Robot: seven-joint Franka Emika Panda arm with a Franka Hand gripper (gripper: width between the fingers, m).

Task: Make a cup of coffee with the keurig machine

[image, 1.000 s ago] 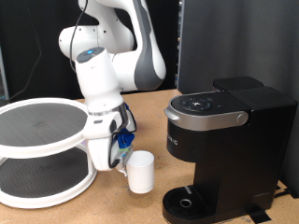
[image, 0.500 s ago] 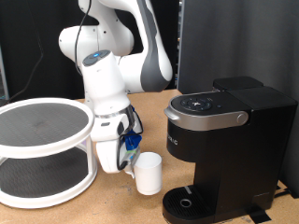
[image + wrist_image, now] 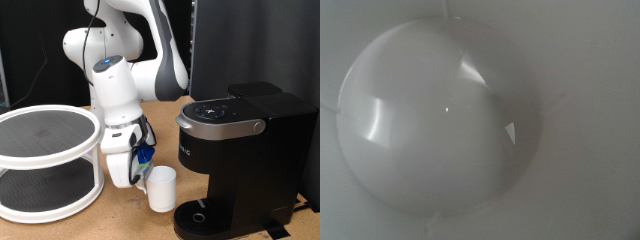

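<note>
A: Where is the cup (image 3: 162, 187) rel. to the keurig machine (image 3: 243, 160)?

B: On the exterior view's left of the machine, just beside its lower front, close to the round drip tray base (image 3: 200, 219). Cup is upright, near the wooden tabletop (image 3: 120, 222); I cannot tell if it touches the wood or hangs a bit above.

A: And the gripper?

B: The gripper (image 3: 143, 180) is at the cup's far side from the machine, pointing down, right against the cup wall. Fingers are mostly hidden behind the cup and the white hand body, so how wide the jaws stand I cannot tell, but they do clamp the cup.

A: Wrist view helps?

B: Not much. It is filled w/ the cup's white inside (image 3: 445, 110), a smooth round bowl w/ some light reflections. No fingers to see there.

A: Machine state?

B: Lid is down, top buttons (image 3: 212, 109) visible on the silver-grey trimmed panel.

A: Other things?

B: A white two-level round shelf (image 3: 45, 160) stands further from the machine than the cup, on the exterior view's left side. Blue bits (image 3: 143, 155) sit at the hand, above the cup.
</note>
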